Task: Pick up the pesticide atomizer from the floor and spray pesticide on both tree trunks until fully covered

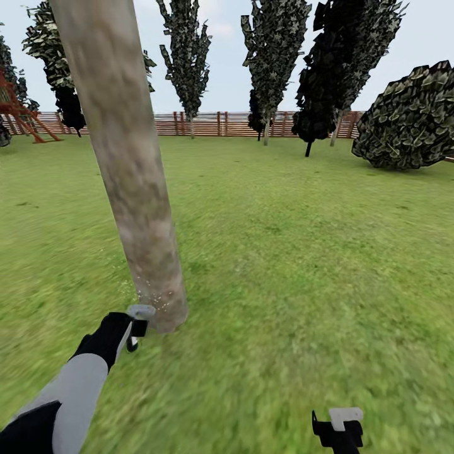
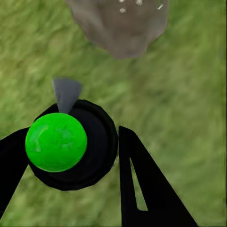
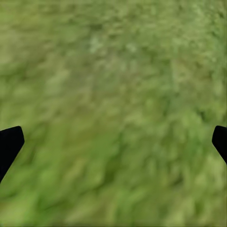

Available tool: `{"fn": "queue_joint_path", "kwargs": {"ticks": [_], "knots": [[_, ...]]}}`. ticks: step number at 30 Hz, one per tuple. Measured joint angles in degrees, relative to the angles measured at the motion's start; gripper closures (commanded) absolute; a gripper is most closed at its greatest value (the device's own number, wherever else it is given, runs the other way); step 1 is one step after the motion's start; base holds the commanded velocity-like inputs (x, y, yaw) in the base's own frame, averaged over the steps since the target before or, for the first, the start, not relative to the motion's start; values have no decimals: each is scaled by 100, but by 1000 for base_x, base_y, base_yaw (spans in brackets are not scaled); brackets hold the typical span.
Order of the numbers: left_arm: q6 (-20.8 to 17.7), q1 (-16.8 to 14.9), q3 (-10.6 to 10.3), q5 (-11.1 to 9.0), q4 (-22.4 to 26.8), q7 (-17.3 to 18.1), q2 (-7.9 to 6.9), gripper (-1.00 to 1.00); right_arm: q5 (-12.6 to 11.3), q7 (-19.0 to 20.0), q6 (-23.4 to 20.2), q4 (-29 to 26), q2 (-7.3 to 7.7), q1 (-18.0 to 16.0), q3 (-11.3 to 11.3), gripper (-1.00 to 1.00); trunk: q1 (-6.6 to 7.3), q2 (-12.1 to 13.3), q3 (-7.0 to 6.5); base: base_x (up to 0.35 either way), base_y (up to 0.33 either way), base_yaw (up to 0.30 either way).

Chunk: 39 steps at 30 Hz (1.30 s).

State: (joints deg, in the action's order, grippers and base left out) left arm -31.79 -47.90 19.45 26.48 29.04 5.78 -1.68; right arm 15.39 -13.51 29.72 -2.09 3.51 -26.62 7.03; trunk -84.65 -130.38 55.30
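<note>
Your left hand (image 2: 71,156) is clamped on the atomizer (image 2: 56,142), nozzle just near of the tree trunk (image 1: 135,189) base; white specks (image 1: 154,296) sit low only. Trunk axis runs upward from there. Right hand (image 3: 113,142): fingers apart, over grass.

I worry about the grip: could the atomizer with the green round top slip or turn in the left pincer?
Probably a little. The atomizer looks round and smooth, so it may rotate between the left pincer's flat fingers. It seems rigid, so squeezing should not deform it. Its grey nozzle faces the tree trunk.
</note>
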Motion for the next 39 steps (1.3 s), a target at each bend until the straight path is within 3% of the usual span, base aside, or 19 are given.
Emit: {"fn": "queue_joint_path", "kwargs": {"ticks": [2, 5, 8, 9, 11, 14, 16, 17, 20, 21, 22, 23, 24, 26, 28, 30, 33, 35, 39], "knots": [[-26, -61, -308, -19, 40, 316, 20, 100, -1, 0, 0, -2, 6, 2, 1, -100, 0, 0, 0, 0, 0, 0], [-33, -149, -371, 41, 64, 376, -71, 100, -1, 0, 0, -6, 40, -2, 1, -100, 0, 0, 0, 0, 0, 0], [-34, -262, -386, 39, 23, 497, -636, 100, 0, 0, 0, -6, 52, 0, 0, -100, 0, 0, 0, 0, 0, 0], [-36, -260, -390, 17, 12, 555, -693, 100, 0, 0, 0, -5, 53, -2, 0, -100, 0, 0, 0, 0, 0, 0], [-43, -245, -394, -26, -7, 703, -665, 100, 0, 0, 0, -2, 53, 2, 1, -100, 0, 0, 0, 0, 0, 0], [-68, -277, -433, -35, -14, 746, -214, 100, 0, -1, 0, -3, 53, -1, 0, -100, 0, 0, 0, 0, 0, 0], [-364, -332, -547, -33, 24, 773, -31, 100, 0, 0, 0, -6, 54, -1, 0, -100, 0, 0, 0, 0, 0, 0], [-544, -353, -597, 6, 48, 847, -30, 100, 0, -3, 0, -7, 54, -1, 0, -100, 0, 0, 0, 0, 0, 0], [-750, -509, -651, 77, 131, 1299, -235, 100, 0, 0, 0, -1, 53, 1, 0, -100, 0, 0, 0, 0, 0, 0], [-821, -573, -659, -68, 158, 1576, -553, 100, -1, 0, 0, 0, 53, 1, 2, -100, 0, 0, 0, 0, 0, 0], [-779, -578, -665, 141, 163, 1626, -738, 100, 1, -2, 0, 0, 50, 2, -2, -100, 0, 0, 0, 0, 0, 0], [-812, -573, -677, 10, 167, 1645, -705, 100, 0, -3, 0, -2, 46, -1, 0, -100, 0, 0, 0, 0, 0, 0], [-808, -581, -714, 24, 169, 1648, -687, 100, 0, -2, 0, -1, 46, 0, 0, -100, 0, 0, 0, 0, 0, 44], [-837, -625, -1053, -40, 189, 1649, -594, 100, -1, -6, 0, -6, 45, -3, 1, -100, 0, 0, 0, 0, 0, 218], [-831, -646, -1119, 25, 238, 1647, -588, 100, -1, -6, 0, -6, 45, -2, 1, -100, 0, 0, 0, 0, 0, 258], [-841, -650, -1131, 57, 258, 1652, -663, 100, -2, -3, 0, -6, 44, 1, 1, -100, 0, 0, 0, 0, 0, 273], [-838, -593, -1118, 54, 256, 1660, -1035, 100, 0, -1, 0, -2, 44, -1, 0, -100, 0, 0, 0, 0, 0, 277], [-843, -572, -1137, 21, 259, 1657, -1105, 100, 0, 0, 0, -3, 44, -2, 1, -100, 0, 0, 0, 0, 0, 168], [-858, -574, -1162, -10, 283, 1639, -894, 100, 0, -2, 0, -2, 45, -2, 1, -100, 0, 0, 0, 26, 0, 23]]}}
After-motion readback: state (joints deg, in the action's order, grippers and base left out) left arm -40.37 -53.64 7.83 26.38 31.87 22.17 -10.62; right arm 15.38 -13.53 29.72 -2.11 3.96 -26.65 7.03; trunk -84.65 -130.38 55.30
